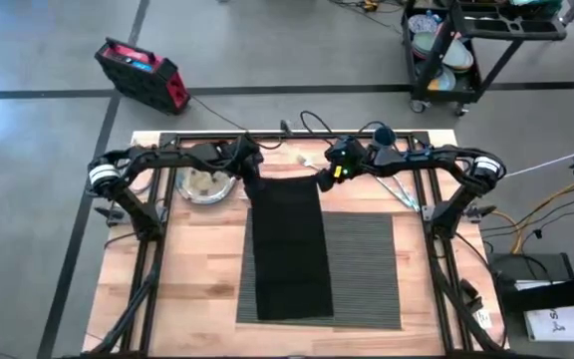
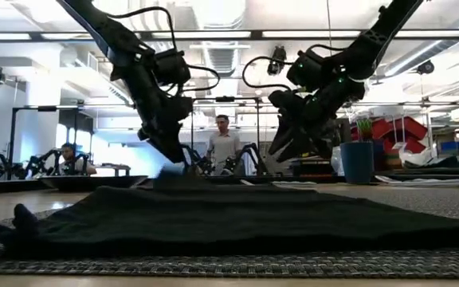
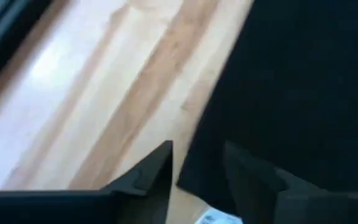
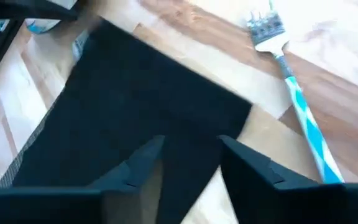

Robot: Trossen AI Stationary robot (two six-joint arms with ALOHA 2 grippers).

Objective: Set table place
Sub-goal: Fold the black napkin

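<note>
A black napkin (image 1: 289, 249) lies flat along the left part of the dark ribbed placemat (image 1: 362, 269), its far end on the bare wood of the table (image 1: 197, 289). My left gripper (image 1: 251, 176) stands open just over the napkin's far left corner (image 3: 194, 177). My right gripper (image 1: 324, 182) stands open over the far right corner (image 4: 241, 115). In the low view both point down close above the cloth (image 2: 213, 211). A silvery plate (image 1: 205, 183) rests on the table left of the napkin. A dark blue cup (image 2: 358, 162) stands at the far right.
A fork with a blue-and-white handle (image 4: 303, 127) lies on the wood just beyond the napkin's far edge. More cutlery (image 1: 399, 191) lies right of my right gripper. Black rails (image 1: 297, 134) edge the table. People show in the room behind (image 2: 224, 147).
</note>
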